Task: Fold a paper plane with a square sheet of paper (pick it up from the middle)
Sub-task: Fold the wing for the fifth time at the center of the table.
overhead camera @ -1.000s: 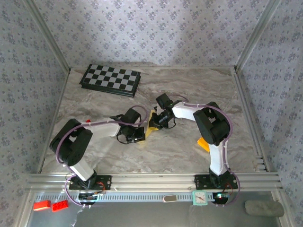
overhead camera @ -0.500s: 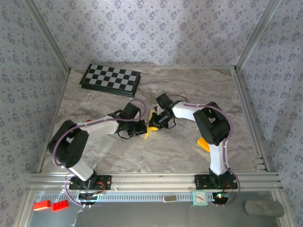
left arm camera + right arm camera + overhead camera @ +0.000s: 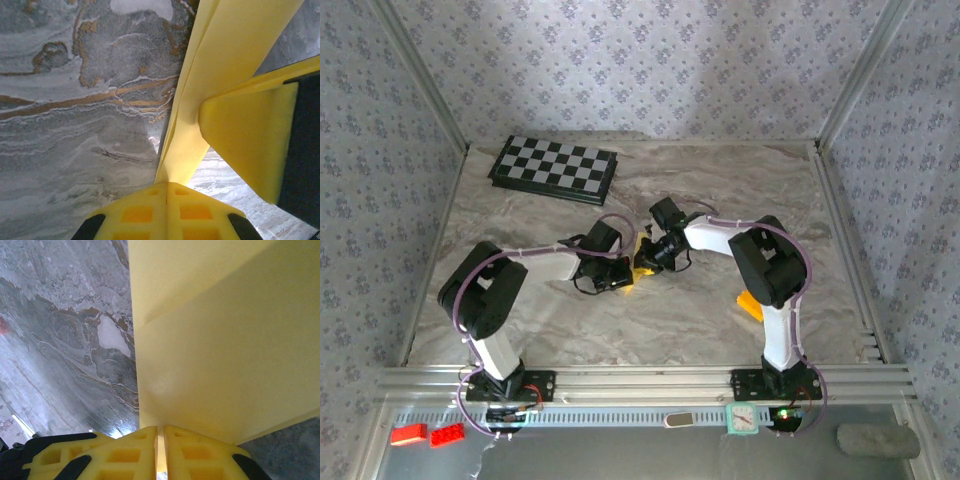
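Near centre of marbled grey tabletop (image 3: 720,190): folded thin yellow paper sheet (image 3: 225,340), held between both arms. Left gripper (image 3: 166,187) pinched tight on its edge. Right gripper (image 3: 160,432) likewise clamped on paper.

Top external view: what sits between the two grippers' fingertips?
The creased yellow paper. The left gripper and right gripper are both shut on it, as each wrist view shows up close.

There are one creased yellow paper sheet (image 3: 235,45), one checkerboard (image 3: 553,167), one orange-yellow block (image 3: 749,304), two red bricks (image 3: 408,434), one small teal clock (image 3: 742,419), one grey pad (image 3: 870,439) and two robot arms (image 3: 720,235).
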